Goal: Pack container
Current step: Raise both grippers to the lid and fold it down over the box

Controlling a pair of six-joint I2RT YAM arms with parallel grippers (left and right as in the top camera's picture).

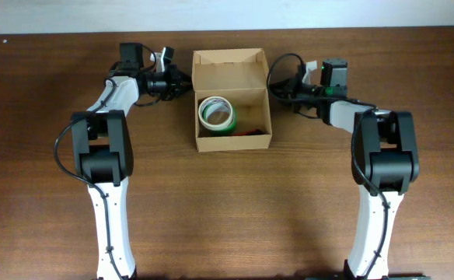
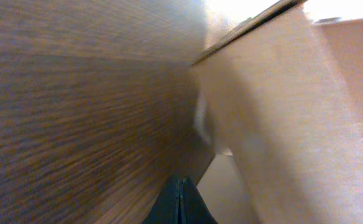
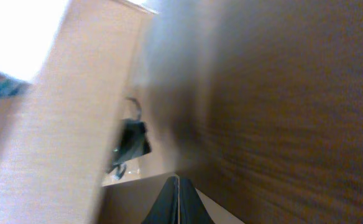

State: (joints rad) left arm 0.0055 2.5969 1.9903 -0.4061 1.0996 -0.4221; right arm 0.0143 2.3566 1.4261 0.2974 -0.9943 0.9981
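Your open tan cardboard box [image 1: 235,142] sits far-centre on the brown wooden table [image 1: 48,233], a white-and-green tape roll [image 1: 217,113] inside | left gripper [image 1: 185,82] just beside its left wall, fingers pressed together | right gripper [image 1: 274,84] beside its right wall, fingers seemingly closed too, though the view is blurry.

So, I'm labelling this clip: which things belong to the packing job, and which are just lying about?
Job: container, tape roll inside it, left gripper, right gripper.
Just there: the wooden table.

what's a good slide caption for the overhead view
Open cardboard box holding a tape roll, left gripper and right gripper at its sides
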